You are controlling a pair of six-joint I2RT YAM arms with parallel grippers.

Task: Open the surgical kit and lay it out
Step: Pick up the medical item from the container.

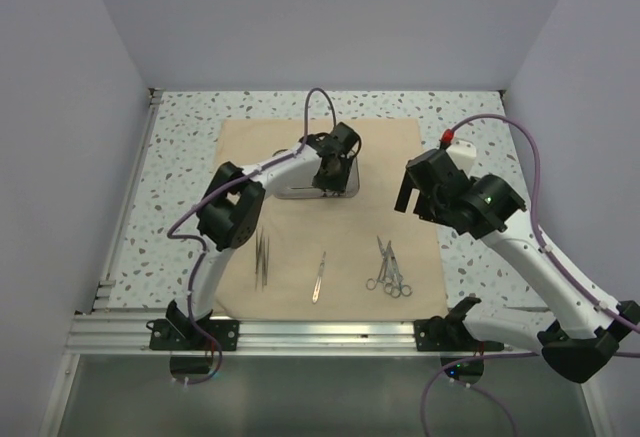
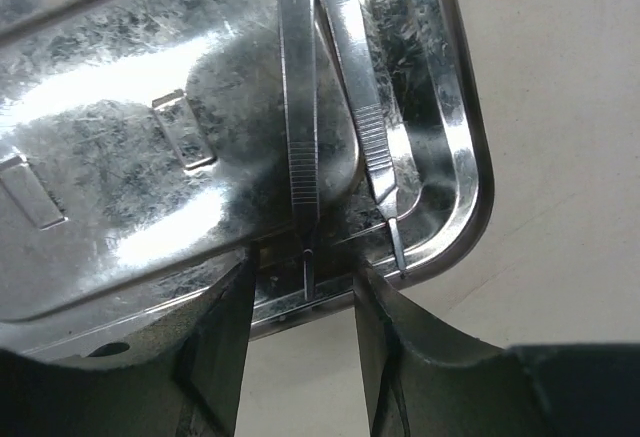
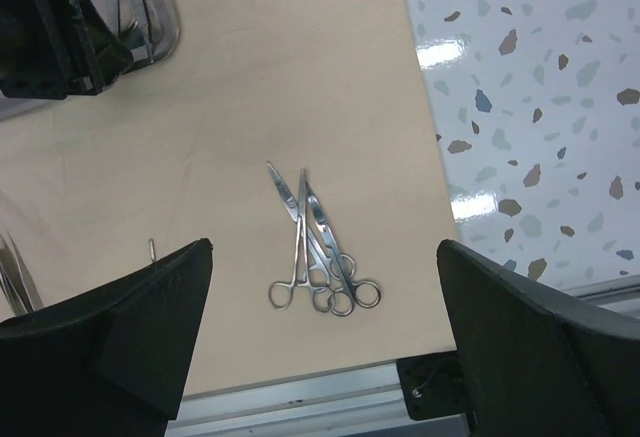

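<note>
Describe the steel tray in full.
The steel tray is a shiny, scratched rectangular metal dish with rounded corners and a raised, stepped rim. It lies flat on the far half of the beige cloth wrap. Two ribbed scalpel handles rest inside, their ends reaching its rim, where the left hand straddles one with its fingers apart.

Left arm (image 1: 205, 277), right arm (image 1: 540, 262), white links (image 1: 280, 164), black joints (image 1: 230, 212), purple cables (image 1: 320, 97), red connector (image 1: 447, 138), green light (image 1: 487, 198), black bases (image 1: 190, 332) on aluminium rail (image 1: 320, 335).
</note>
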